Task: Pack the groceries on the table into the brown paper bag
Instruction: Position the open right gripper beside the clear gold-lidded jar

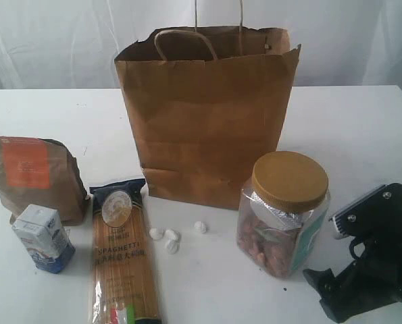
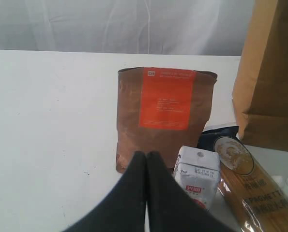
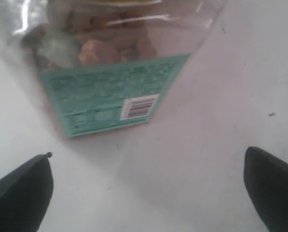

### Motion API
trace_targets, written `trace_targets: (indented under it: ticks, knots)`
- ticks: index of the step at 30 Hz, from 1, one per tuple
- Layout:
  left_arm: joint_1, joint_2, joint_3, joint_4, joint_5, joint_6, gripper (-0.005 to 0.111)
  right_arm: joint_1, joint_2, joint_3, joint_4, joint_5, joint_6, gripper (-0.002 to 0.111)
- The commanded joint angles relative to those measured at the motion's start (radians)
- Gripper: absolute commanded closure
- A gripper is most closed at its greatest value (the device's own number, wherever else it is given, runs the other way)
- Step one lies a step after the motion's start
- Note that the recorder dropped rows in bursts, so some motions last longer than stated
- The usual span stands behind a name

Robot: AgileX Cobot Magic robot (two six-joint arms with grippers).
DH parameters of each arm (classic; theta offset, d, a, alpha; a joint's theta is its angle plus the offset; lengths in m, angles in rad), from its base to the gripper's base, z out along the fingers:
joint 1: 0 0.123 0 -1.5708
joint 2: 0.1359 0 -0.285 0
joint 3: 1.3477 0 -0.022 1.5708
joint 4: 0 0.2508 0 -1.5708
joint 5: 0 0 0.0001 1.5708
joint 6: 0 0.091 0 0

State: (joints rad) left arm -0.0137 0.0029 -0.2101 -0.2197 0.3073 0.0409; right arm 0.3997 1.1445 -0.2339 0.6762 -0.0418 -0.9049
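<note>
The brown paper bag (image 1: 207, 115) stands upright and open at the middle of the table (image 1: 363, 128). To its left sit the brown pouch with an orange label (image 1: 35, 175) (image 2: 165, 116), the small blue-white carton (image 1: 43, 237) (image 2: 197, 176) and the long spaghetti packet (image 1: 123, 260) (image 2: 252, 188). A clear jar with a tan lid (image 1: 282, 216) (image 3: 110, 58) stands right of the bag. My right gripper (image 1: 322, 250) (image 3: 146, 164) is open just beside the jar, empty. My left gripper (image 2: 146, 157) is shut on nothing, just short of the pouch and carton, and is outside the exterior view.
Several small white pieces (image 1: 170, 237) lie on the table between the spaghetti packet and the bag. A white curtain (image 1: 52, 40) hangs behind the table. The bag's twisted handles (image 1: 187, 44) stick up above its rim.
</note>
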Motion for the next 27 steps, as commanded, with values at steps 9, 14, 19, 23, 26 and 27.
trace_targets:
  ticks: [9,14,19,23,26,27]
  knots:
    - [0.002,-0.003,0.005,-0.01,0.03,0.001,0.107,0.002,0.113,-0.002,0.0,-0.094,0.08,0.004]
    - [0.002,-0.003,0.005,-0.01,0.035,0.001,0.107,0.002,0.113,-0.004,0.0,-0.112,0.08,0.004]
    - [0.002,-0.003,0.005,-0.01,0.035,0.001,0.107,0.002,0.113,-0.004,0.0,-0.114,0.08,0.004]
    - [0.002,-0.003,0.005,-0.01,0.035,0.001,0.107,0.002,0.113,-0.004,0.0,-0.114,0.08,0.004]
    - [0.002,-0.003,0.005,-0.01,0.035,0.001,0.107,0.002,0.113,-0.004,0.0,-0.114,0.08,0.004]
    - [0.002,-0.003,0.005,-0.01,0.035,0.001,0.107,0.002,0.113,-0.004,0.0,-0.114,0.08,0.004]
